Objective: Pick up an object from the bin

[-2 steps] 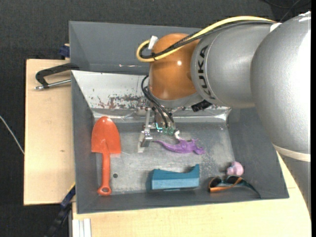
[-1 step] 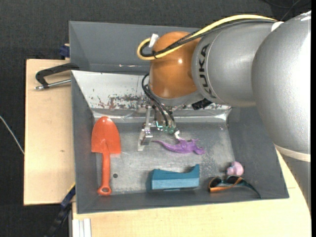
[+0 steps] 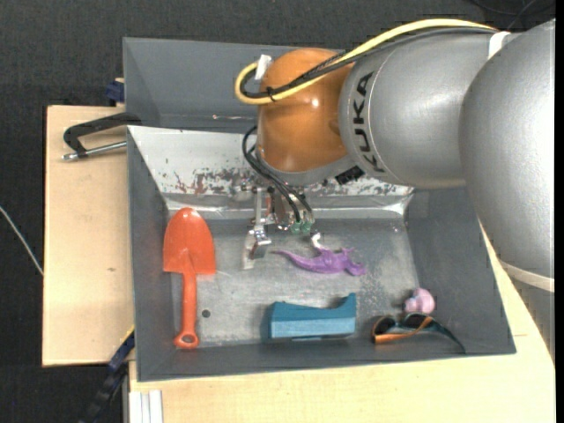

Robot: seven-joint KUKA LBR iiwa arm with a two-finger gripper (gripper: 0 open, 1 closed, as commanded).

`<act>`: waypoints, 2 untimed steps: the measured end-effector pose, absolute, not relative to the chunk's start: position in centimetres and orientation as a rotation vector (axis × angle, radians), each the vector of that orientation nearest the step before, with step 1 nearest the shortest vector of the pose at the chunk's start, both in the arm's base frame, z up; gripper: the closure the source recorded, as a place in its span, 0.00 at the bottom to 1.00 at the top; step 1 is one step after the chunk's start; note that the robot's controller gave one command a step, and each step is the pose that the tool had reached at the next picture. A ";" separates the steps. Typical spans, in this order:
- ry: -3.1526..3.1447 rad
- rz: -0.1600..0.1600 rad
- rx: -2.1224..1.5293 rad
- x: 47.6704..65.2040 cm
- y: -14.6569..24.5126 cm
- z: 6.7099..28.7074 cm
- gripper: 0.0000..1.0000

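Observation:
My gripper (image 3: 280, 233) hangs under the orange wrist cover over the middle of the bin's back half. Its fingers stand open, with nothing between them. The left fingertip (image 3: 257, 241) is low, near the bin floor. A purple toy lizard (image 3: 322, 260) lies flat just right of and in front of the gripper, its tail pointing toward the fingers. An orange toy shovel (image 3: 188, 256) lies to the left, blade toward the back and handle toward the front.
A blue block-like thing (image 3: 310, 318) lies at the front middle. In the front right corner are a pink ball (image 3: 421, 302) and a black and orange pair of glasses (image 3: 411, 327). The big arm covers the bin's right rear.

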State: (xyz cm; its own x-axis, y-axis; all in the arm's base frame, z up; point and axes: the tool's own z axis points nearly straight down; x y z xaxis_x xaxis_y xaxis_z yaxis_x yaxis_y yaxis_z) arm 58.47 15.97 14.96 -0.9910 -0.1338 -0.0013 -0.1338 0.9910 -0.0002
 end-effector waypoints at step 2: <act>3.130 0.006 -0.212 57.0 20.7 16.0 0.00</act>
State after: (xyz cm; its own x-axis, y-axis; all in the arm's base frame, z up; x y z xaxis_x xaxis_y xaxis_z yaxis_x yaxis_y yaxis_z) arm 57.02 20.72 16.00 -0.9909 -0.1346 -0.0042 -0.1346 0.9909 0.0035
